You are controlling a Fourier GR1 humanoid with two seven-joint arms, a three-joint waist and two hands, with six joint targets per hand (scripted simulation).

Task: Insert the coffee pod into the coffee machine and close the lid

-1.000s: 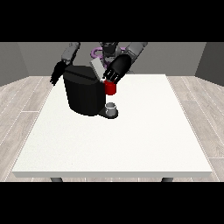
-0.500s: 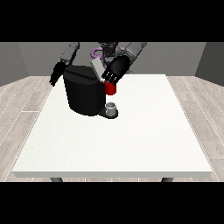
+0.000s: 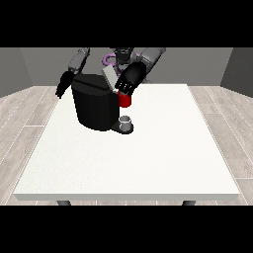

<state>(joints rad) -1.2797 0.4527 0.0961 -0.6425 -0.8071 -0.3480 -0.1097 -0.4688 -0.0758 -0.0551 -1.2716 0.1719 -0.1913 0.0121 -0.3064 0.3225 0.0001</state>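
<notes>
The hand at the view's right hovers with fingers curled, just above a red thing at the machine. The coffee machine stands between both hands on the counter. The hand at the view's left hangs relaxed beside it.

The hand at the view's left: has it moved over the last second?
Yes. The hand at the view's left has dropped slightly lower beside the coffee machine, towards the white table.

You're looking at a large white table with dark legs showing under its near edge. Around it you see a pale wood-plank floor, and behind it plain grey walls, evenly lit.
</notes>
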